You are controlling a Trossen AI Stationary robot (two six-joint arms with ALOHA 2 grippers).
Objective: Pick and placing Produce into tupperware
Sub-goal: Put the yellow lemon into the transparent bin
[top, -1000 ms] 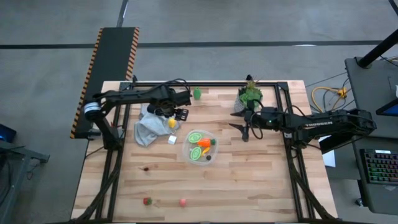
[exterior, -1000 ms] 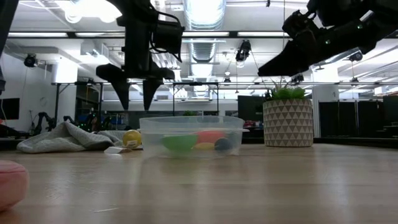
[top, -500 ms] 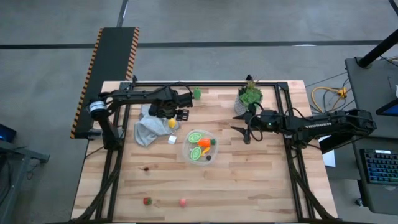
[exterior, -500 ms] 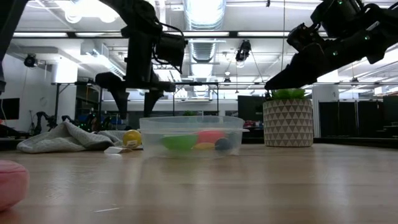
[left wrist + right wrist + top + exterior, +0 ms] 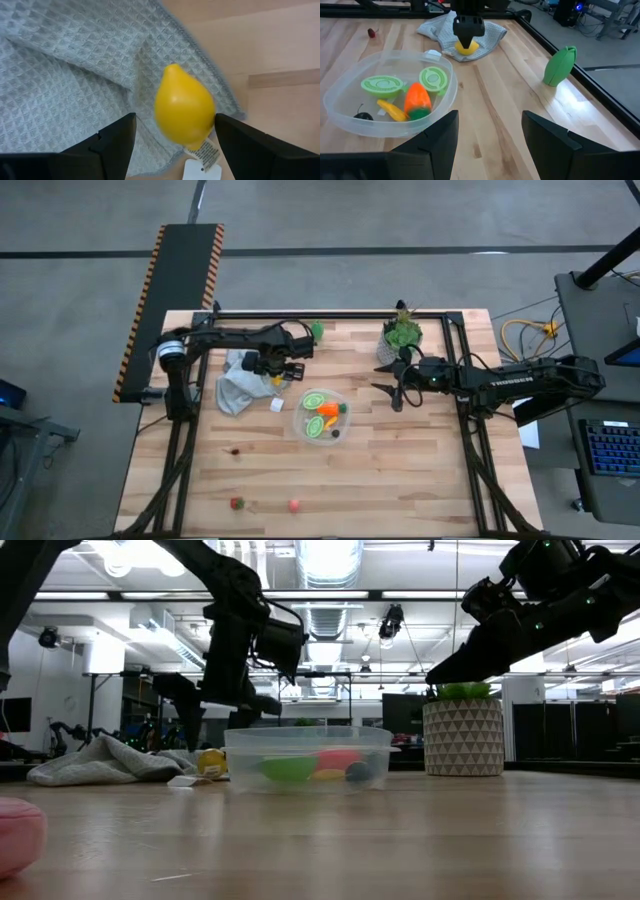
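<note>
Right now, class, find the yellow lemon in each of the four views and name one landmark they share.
High view: the lemon lies on the grey cloth's edge, under the left hand.
Low view: it shows low, just left of the clear tupperware.
Left wrist view: centre, between the open fingers, on the cloth.
Right wrist view: far side, on the cloth, under the left hand.
Shared landmark: the grey cloth.

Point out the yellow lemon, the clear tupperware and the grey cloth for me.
lemon (image 5: 184,106): left wrist view, middle of its yellow body.
tupperware (image 5: 451,85): right wrist view, clear rim beside the green slice.
grey cloth (image 5: 65,70): left wrist view, waffle weave beside the lemon.
</note>
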